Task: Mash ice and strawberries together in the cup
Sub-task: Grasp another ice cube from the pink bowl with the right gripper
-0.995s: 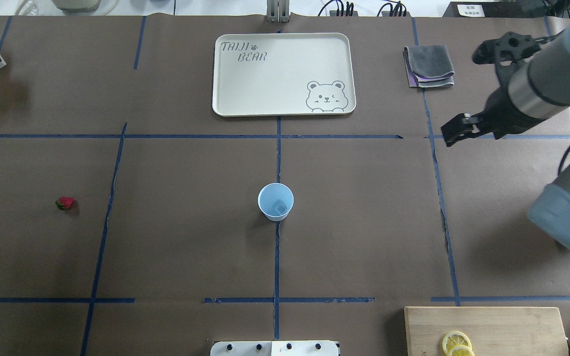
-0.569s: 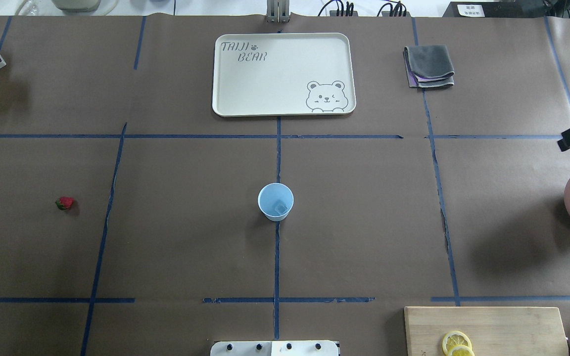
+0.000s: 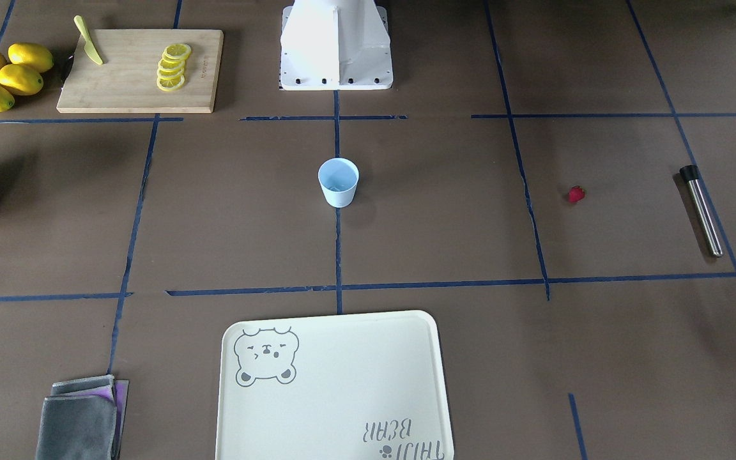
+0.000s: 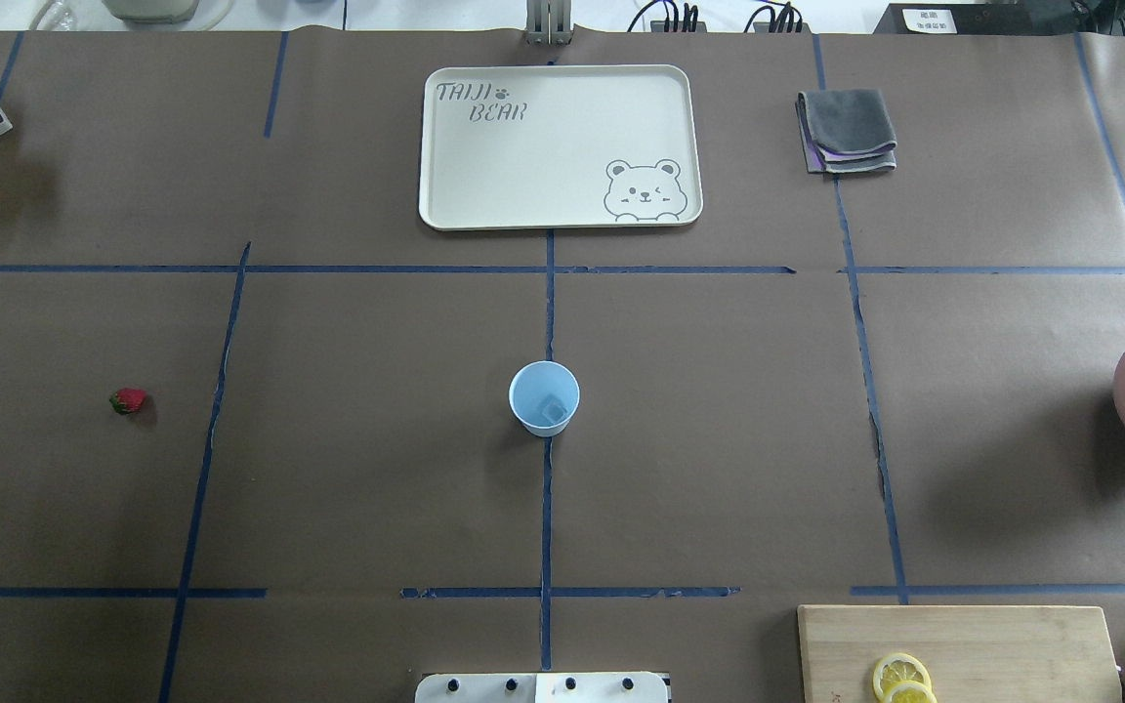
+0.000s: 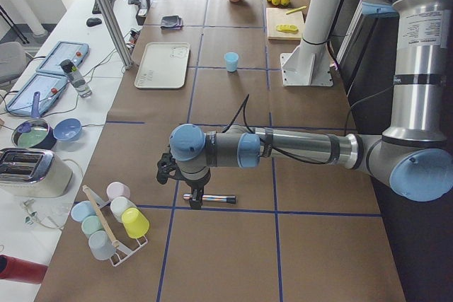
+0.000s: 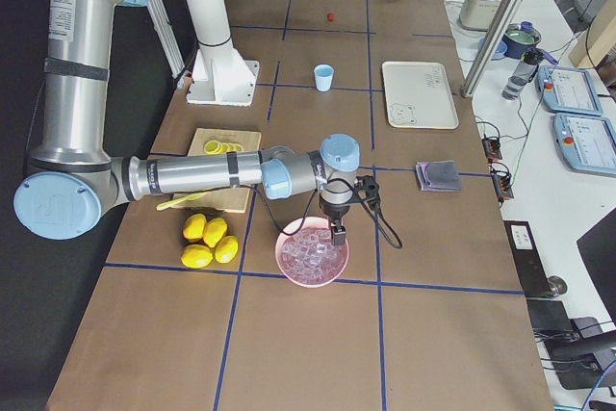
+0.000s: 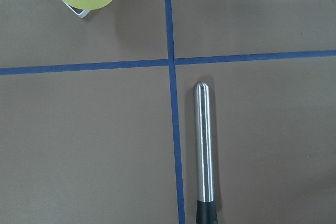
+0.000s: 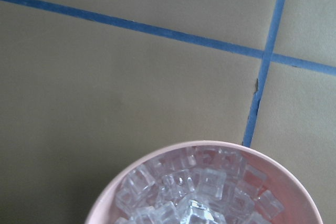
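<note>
Exterior right view: the right gripper (image 6: pixel 338 235) is held just above a pink bowl (image 6: pixel 285 268) heaped with ice (image 8: pixel 199 187), lemons (image 6: pixel 207 240) nearby. The left gripper (image 5: pixel 196 201) is poised over a steel rod (image 7: pixel 202 145) beside a cup rack (image 5: pixel 106 224). Both claws are wide open. Well away from both, the pale blue cup (image 4: pixel 544 398) is seen upright, one clear ice cube (image 4: pixel 553 413) inside. The red strawberry (image 4: pixel 129 400) lies between cup and left gripper.
</note>
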